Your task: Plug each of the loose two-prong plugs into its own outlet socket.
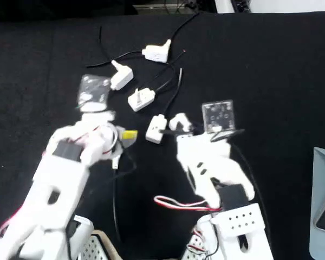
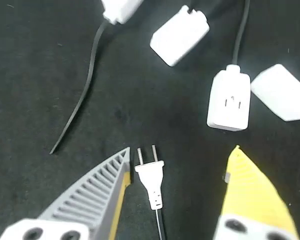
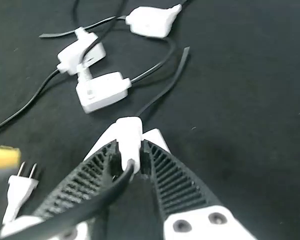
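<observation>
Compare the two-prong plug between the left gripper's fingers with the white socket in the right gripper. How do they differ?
The plug lies loose on the black cloth inside the open left gripper; the socket is clamped in the shut right gripper. The plug is slim with two bare metal prongs; the socket is a broader body showing no prongs. Both are white.
</observation>
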Controlling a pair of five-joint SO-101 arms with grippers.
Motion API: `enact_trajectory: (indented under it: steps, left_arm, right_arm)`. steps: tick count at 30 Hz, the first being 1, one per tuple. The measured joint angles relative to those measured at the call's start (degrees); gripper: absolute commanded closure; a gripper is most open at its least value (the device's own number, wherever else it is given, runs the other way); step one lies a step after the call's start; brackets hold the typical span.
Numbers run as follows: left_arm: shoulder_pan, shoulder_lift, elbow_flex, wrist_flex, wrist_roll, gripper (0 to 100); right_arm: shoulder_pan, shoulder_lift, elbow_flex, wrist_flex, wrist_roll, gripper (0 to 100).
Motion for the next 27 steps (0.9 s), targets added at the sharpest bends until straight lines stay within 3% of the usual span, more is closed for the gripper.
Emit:
enact_trajectory:
  steps: [7,15,27]
  left_arm:
    - [4.5,25.7,-15.8,0.0,-1.0,70]
    - [7.9,47.7,-34.2,0.0,-1.3,70]
    - [12.7,56.5,-43.3,-2.1,-1.3,70]
  right_arm:
    - [6.0,0.0,0.0,-3.7,-0.8,98.6]
    - [7.5,0.0,0.0,-3.9,-2.5,98.6]
    - [10.6,0.0,0.0,-3.9,-4.0,98.6]
